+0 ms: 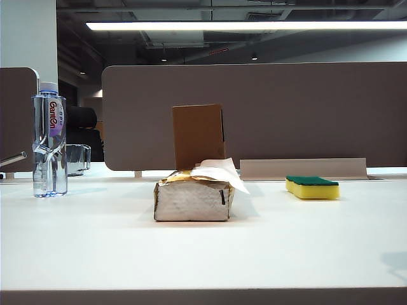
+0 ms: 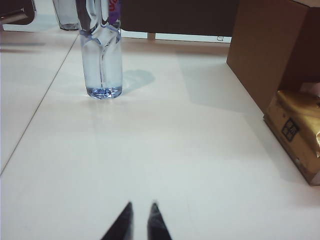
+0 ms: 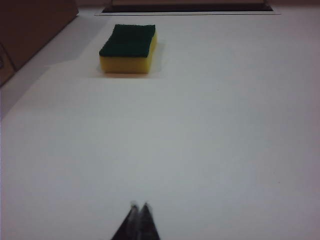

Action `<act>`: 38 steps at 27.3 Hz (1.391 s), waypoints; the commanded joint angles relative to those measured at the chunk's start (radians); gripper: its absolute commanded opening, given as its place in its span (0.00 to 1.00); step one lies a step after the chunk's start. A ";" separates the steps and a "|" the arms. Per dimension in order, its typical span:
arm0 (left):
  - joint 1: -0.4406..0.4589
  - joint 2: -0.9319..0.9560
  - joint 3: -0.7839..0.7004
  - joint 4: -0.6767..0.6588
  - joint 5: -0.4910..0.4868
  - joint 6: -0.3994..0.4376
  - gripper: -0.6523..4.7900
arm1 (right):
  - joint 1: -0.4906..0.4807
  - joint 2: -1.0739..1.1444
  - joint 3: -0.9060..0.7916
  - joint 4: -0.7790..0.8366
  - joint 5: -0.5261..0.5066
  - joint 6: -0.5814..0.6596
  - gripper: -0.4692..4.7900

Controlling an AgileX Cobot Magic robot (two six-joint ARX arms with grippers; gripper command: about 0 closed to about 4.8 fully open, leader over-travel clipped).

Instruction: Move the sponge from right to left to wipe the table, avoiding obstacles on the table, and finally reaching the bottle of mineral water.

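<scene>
A: Surface first?
B: The white surface [image 1: 203,248] is wide and flat, with grey-brown divider panels [image 1: 254,114] standing along its far edge.

A: Obstacles?
B: A brown cardboard box [image 1: 198,135] stands upright mid-surface, toward the far edge. Just in front of it lies the crumpled silvery tissue pack [image 1: 193,200], gold on top, with white tissue sticking out. I cannot tell whether the two touch.

A: The bottle?
B: The bottle of mineral water [image 1: 49,140] stands upright near the left edge, white cap, red lettering on the label. A short clear glass container [image 1: 77,159] sits behind it, toward the far edge. My left wrist camera sees the bottle's base straight ahead, well apart from my fingertips.

A: The sponge?
B: The sponge [image 1: 312,187] lies flat toward the right side, green scouring face up, yellow foam below, apart from the tissue pack. Nothing is touching it.

A: Your grippers?
B: My left gripper [image 2: 141,220] is low over the surface by the near edge, tips nearly together with a thin gap, holding nothing. My right gripper [image 3: 139,220] is over bare surface near the near edge, tips pressed together, empty, the sponge well ahead of it.
</scene>
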 commanded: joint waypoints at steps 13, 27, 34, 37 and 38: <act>0.000 0.000 0.003 0.006 -0.003 0.005 0.20 | 0.000 -0.002 -0.003 0.033 -0.001 0.000 0.09; 0.000 0.000 0.003 0.007 -0.002 0.004 0.20 | 0.000 -0.002 0.001 0.035 -0.002 0.000 0.09; 0.000 0.000 0.018 0.008 0.072 0.000 0.20 | 0.001 -0.002 0.023 0.055 -0.002 0.000 0.09; 0.000 0.000 0.040 0.006 0.097 0.000 0.23 | 0.005 -0.002 0.057 0.051 -0.002 0.000 0.09; 0.000 0.000 0.049 0.006 0.100 0.000 0.23 | 0.006 -0.002 0.070 0.048 -0.002 0.000 0.09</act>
